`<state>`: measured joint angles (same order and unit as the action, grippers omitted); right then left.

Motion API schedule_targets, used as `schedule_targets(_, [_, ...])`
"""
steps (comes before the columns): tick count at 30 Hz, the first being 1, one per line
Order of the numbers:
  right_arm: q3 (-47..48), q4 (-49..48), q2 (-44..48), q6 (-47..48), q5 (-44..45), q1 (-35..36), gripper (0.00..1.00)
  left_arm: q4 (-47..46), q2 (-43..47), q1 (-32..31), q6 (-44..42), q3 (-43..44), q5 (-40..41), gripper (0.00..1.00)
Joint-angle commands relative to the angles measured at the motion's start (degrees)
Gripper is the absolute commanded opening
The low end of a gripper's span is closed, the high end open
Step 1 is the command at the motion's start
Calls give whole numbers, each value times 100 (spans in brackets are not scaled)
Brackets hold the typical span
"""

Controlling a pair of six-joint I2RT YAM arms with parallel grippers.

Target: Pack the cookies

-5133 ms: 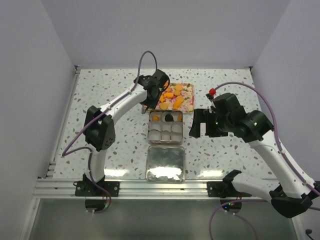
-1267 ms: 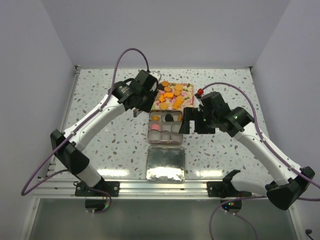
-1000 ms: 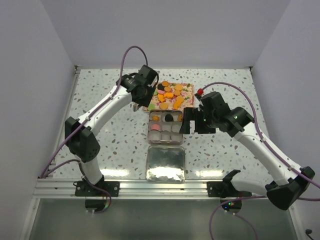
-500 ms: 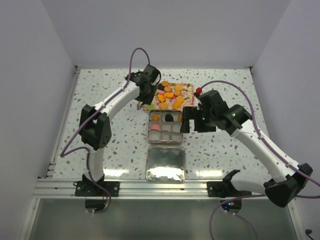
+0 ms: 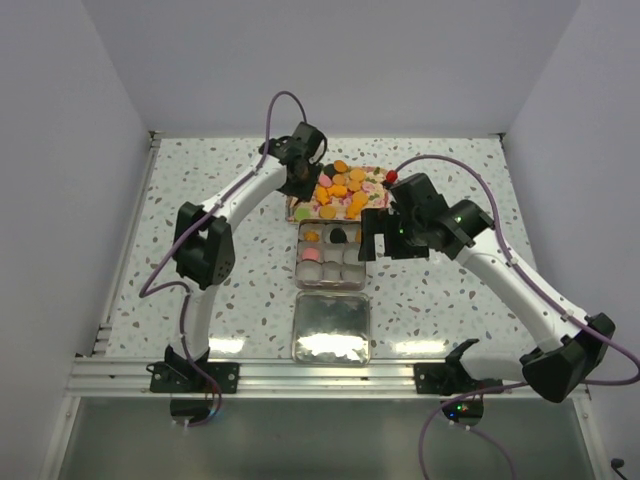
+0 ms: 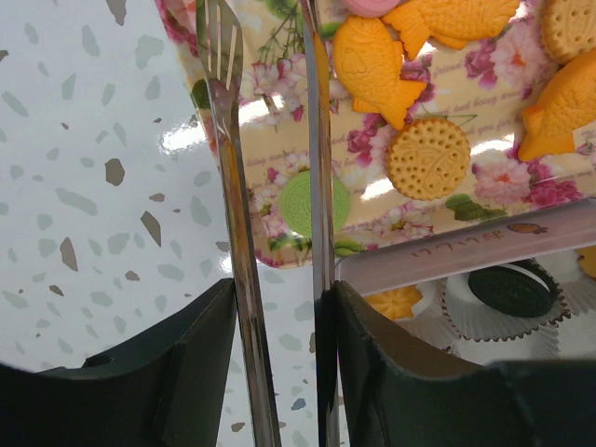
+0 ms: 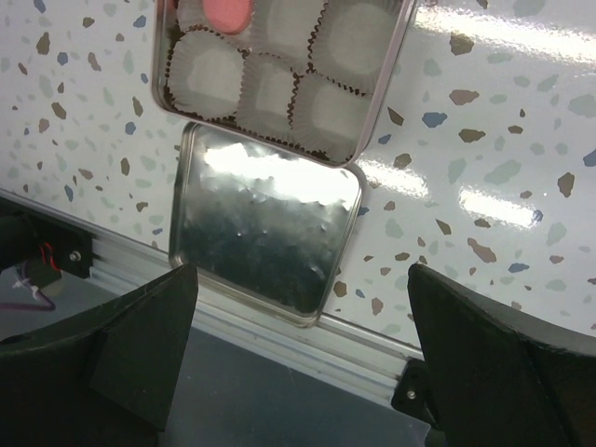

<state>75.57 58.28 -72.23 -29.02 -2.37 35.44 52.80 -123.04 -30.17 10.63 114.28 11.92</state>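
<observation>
Cookies (image 5: 345,190) on tray (image 6: 480,98), tongs (image 6: 222,84) above

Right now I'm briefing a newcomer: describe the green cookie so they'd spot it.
Find the flowered tray just beyond the open tin. At the tray's corner beside the tin lies the green cookie. It is round and green; its neighbours are orange.

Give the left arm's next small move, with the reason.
Probably ease the tongs down over the green cookie and pinch it. The left end effector grips the tongs, blades apart and holding nothing; the green cookie lies on the floral tray, seen between the blades, and several paper cups in the tin hold nothing.
</observation>
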Motion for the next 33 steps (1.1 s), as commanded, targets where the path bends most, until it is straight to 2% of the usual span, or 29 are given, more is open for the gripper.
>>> schedule_targets(1, [283,43,-46,89,149,-20,99,-243,-36,38,-97,332,-365,50])
schedule_targets(9, [239,34,-55,54,193,-20,99,-261,43,38,149,271,-709,50])
schedule_targets(16, [230,25,-20,54,184,-20,99,116,158,73,150,533,98,51])
schedule_targets(22, [213,8,50,63,167,-20,99,196,246,152,150,508,477,51])
schedule_targets(33, [177,104,147,177,228,-20,99,170,-210,214,88,832,407,51])
